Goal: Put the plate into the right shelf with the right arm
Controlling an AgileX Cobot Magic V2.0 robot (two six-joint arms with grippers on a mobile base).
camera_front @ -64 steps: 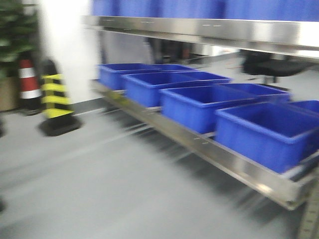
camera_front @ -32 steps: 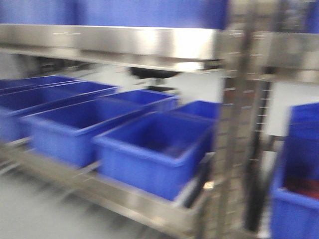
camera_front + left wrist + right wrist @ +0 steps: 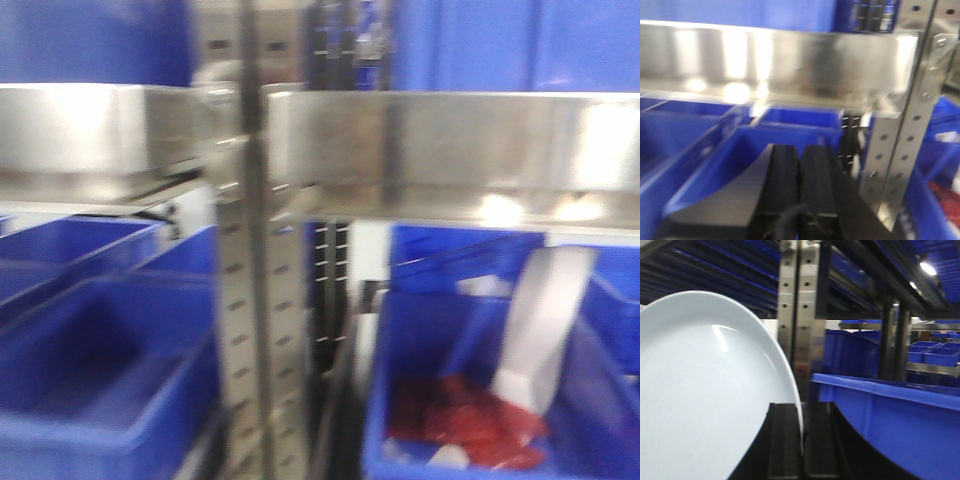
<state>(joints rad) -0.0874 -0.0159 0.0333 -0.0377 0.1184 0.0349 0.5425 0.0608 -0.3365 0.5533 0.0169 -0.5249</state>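
The plate (image 3: 705, 390) is white and glossy and fills the left half of the right wrist view, standing on edge. My right gripper (image 3: 801, 407) is shut on its rim, one black finger on each side. The right shelf shows as a brushed steel edge (image 3: 450, 150) with a perforated post (image 3: 245, 300) and blue bins below. In the right wrist view the same kind of post (image 3: 797, 315) rises just behind the plate's rim. My left gripper (image 3: 799, 150) is shut with nothing in it, over a blue bin (image 3: 715, 165).
A blue bin (image 3: 890, 410) sits close on the right of the right gripper. In the front view a bin (image 3: 400, 400) holds red items (image 3: 460, 420) and a blurred white strip (image 3: 540, 320) that I cannot identify. Another steel post (image 3: 905, 130) stands right of the left gripper.
The front view has swept to the right along the rack. The floor, cones and part of the row of open bins have left view. The post and the bin with red items have come in.
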